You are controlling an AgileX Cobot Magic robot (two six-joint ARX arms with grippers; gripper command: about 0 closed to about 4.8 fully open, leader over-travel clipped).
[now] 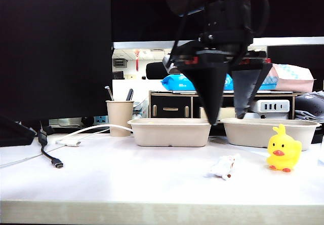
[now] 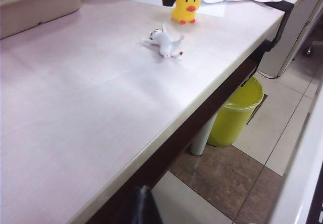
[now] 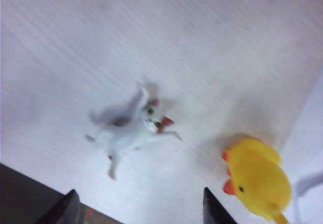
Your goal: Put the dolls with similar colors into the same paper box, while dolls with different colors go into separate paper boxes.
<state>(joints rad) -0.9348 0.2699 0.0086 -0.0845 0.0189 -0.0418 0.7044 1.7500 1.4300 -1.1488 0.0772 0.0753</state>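
Yellow duck point(image 1: 283, 153), fallen cat point(image 1: 224, 166) unboxed, lower right; our right gripper point(image 1: 234, 114) agape above, empty; left gripper shut, empty; box point(image 1: 170, 132) contents hidden.

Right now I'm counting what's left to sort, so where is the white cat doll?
In the exterior view the white cat doll lies on its side on the table, right of centre, in front of the paper boxes, with the yellow duck to its right.

White table point(image 1: 126, 179), two paper boxes point(image 1: 170, 131), cup point(image 1: 119, 114), cables point(image 1: 50, 156), lying cat point(image 1: 224, 166), duck point(image 1: 283, 149)
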